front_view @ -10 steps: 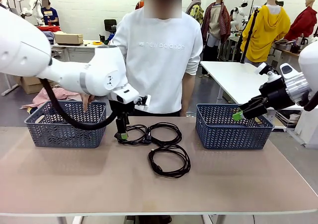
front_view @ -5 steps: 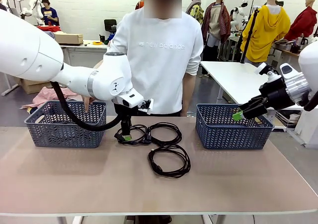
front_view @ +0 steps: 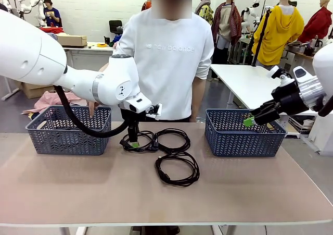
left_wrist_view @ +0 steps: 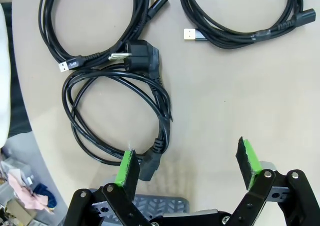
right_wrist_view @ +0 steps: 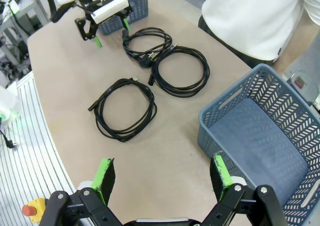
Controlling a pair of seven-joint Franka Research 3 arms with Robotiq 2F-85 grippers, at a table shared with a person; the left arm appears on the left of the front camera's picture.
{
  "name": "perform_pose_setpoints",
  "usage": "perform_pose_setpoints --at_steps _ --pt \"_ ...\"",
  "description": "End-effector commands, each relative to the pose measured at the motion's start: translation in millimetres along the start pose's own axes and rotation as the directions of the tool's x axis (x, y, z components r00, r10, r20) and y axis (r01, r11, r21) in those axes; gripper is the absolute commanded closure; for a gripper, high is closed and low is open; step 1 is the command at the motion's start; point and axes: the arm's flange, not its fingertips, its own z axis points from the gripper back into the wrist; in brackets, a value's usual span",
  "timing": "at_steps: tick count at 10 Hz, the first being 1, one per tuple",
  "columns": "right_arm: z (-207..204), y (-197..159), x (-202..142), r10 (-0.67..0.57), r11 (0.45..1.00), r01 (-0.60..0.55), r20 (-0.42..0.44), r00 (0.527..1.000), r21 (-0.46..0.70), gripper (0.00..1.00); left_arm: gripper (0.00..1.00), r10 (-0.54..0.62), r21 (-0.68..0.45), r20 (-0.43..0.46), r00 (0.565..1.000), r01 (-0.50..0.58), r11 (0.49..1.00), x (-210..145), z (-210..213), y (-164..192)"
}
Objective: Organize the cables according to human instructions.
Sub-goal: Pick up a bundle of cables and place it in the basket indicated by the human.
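Three black coiled cables lie mid-table: a left coil (front_view: 141,140), a middle coil (front_view: 174,139) and a near coil (front_view: 178,168). My left gripper (front_view: 134,143) hangs open, pointing down just above the left coil's left edge. In the left wrist view one green finger (left_wrist_view: 125,168) is over that coil (left_wrist_view: 117,116), whose round plug (left_wrist_view: 142,55) lies beside it, while the left gripper (left_wrist_view: 186,163) holds nothing. My right gripper (front_view: 250,121) is open and empty over the right basket's rim; its own camera shows the right gripper (right_wrist_view: 162,176) high above the table. The human (front_view: 166,58) stands behind the cables.
A blue basket (front_view: 67,136) stands at the table's left and another blue basket (front_view: 244,141) at its right, seen close as a basket (right_wrist_view: 235,110) with nothing in it. The person's hand (front_view: 90,108) hangs over the left basket's back rim. Bare tabletop lies toward the front edge.
My left gripper has shifted slightly right over the left coil. The right arm and the cables have stayed still.
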Motion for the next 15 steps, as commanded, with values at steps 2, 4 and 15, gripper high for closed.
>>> perform_pose_setpoints --at_steps 2,4,15 --pt "-1 -3 1 0.018 1.0 -0.018 0.033 0.999 0.012 0.0 0.0 -0.017 0.004 -0.015 1.0 0.018 1.0 0 -11 11" --pt "-1 -3 1 0.018 1.0 -0.018 0.033 0.999 0.012 0.0 0.0 -0.023 -0.014 -0.036 0.999 0.022 1.0 5 -21 24" --pt "-1 -3 1 0.018 1.0 -0.018 0.033 0.999 0.012 0.0 0.0 -0.007 -0.067 -0.116 0.993 -0.001 0.998 5 -69 39"
